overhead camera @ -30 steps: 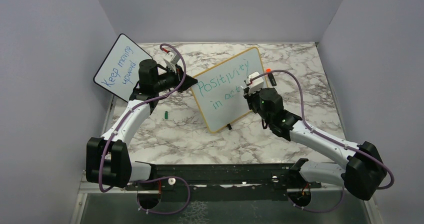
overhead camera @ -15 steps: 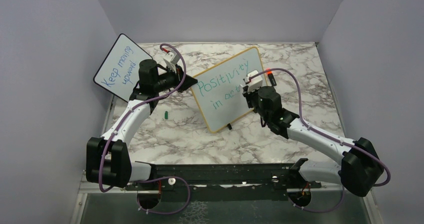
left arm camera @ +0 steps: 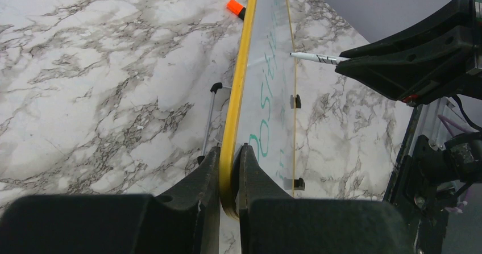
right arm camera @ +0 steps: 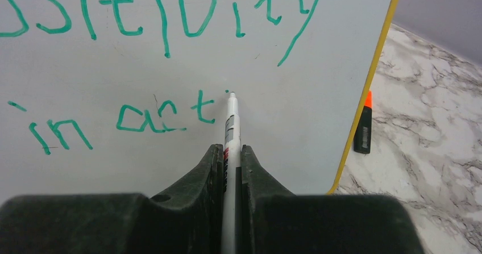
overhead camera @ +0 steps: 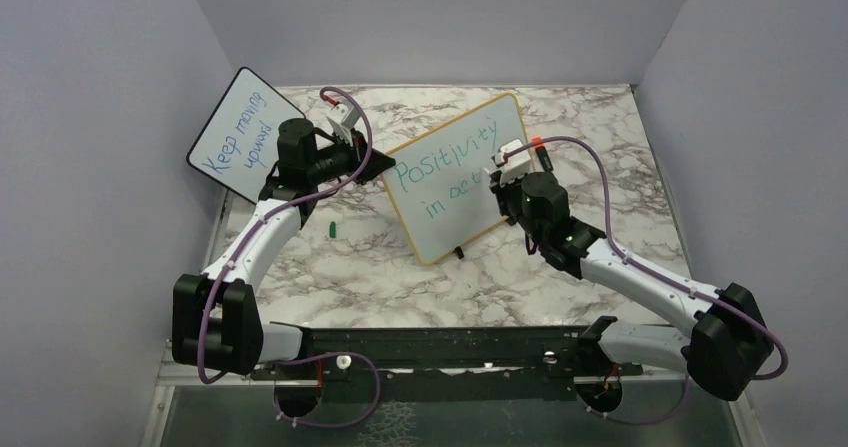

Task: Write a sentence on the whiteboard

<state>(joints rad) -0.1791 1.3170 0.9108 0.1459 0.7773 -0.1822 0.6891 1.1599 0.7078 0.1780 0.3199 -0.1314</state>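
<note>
The whiteboard (overhead camera: 470, 132) with a yellow-orange frame stands tilted in the middle of the table. Green writing (right arm camera: 170, 15) on it reads "Positivity" above "in act", with a small green dot just right of the "t". My left gripper (left arm camera: 230, 157) is shut on the board's left edge (left arm camera: 239, 89). My right gripper (right arm camera: 230, 152) is shut on a white marker (right arm camera: 230, 129); its tip sits at the board just right of "act". In the top view the right gripper (overhead camera: 497, 180) is at the board's right half.
A smaller black-framed board (overhead camera: 232, 137) with blue "Keep moving upward" leans at the back left wall. An orange-capped marker (right arm camera: 364, 126) lies on the marble behind the whiteboard's right edge. A small green cap (overhead camera: 331, 229) lies on the table left of the board.
My right gripper shifted slightly back and forth at the board by "act". The left arm and the board have not moved.
</note>
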